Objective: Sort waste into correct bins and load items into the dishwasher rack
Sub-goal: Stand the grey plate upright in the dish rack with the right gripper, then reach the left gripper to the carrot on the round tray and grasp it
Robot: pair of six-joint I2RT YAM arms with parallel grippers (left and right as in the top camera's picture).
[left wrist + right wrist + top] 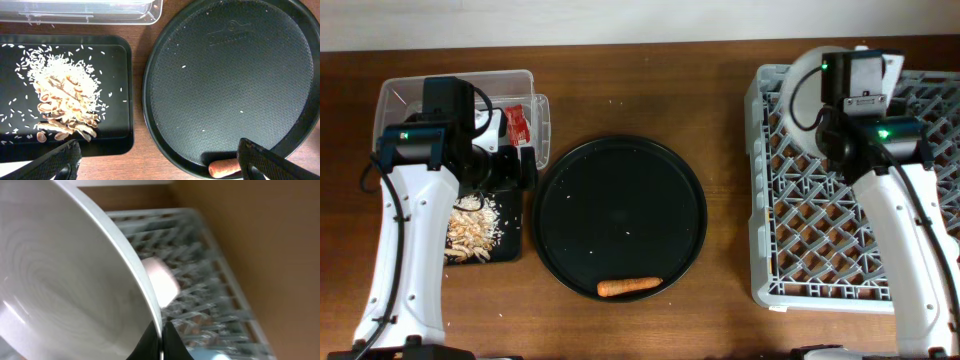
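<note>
- Plate [802,88] is held tilted over the far-left corner of the rack [810,230], which fills the right end of the desk [720,100].
- Right end effector [161,336] is clenched on the plate's rim. In the right wrist view its dark tips pinch the pale edge from both sides.
- Behind the plate in that view a pale pinkish shape lies among the rack's pegs, too blurred to name.
- Left end effector [160,167] is released. Its fingers [55,162] are spread wide and hold nothing.
- It hangs over the gap between the black tray [515,250] and the round tray [620,200], toward the left of the desk.
- Carrot [630,287] lies alone on the round tray, close to the rim nearest the desk's near edge. In the left wrist view it sits just beside the inner side of the right-hand finger, and contact cannot be told.
- Scraps [65,117] are piled in the black tray with rice [55,70] heaped beside them and scattered around. A few stray grains dot the round tray.
- Tub [525,85] sits at the far-left corner of the desk, just beyond the black tray, partly hidden by the left arm.
- Wrapper [517,122] lies inside the tub, at its right end.
- Round tray sits mid-desk between the black tray and the rack, apart from both.
</note>
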